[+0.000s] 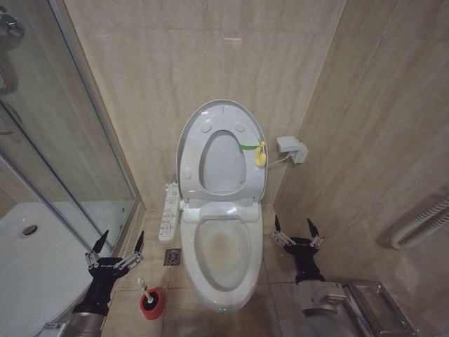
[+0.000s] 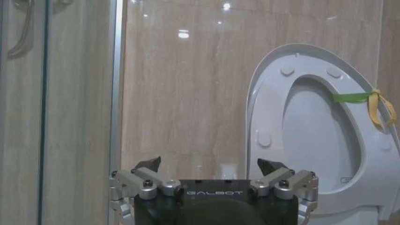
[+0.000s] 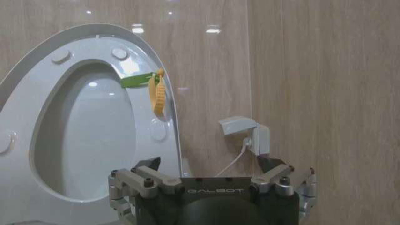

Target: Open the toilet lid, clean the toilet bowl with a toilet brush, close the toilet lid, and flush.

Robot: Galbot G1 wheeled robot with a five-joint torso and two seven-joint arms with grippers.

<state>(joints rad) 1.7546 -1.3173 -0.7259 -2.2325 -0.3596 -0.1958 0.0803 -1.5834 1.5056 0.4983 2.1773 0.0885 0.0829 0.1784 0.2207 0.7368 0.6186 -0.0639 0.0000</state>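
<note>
Toilet lid [image 1: 223, 119], glossy white plastic oval, upright against tile.

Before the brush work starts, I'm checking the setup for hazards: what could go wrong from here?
1. The toilet brush stands in a small red holder on the floor by the left claw; a skewed grab might tip it.
2. The toilet lid stands upright against the wall; a bump could drop it.
3. The control panel juts out beside the toilet bowl, near the left arm's path.
</note>
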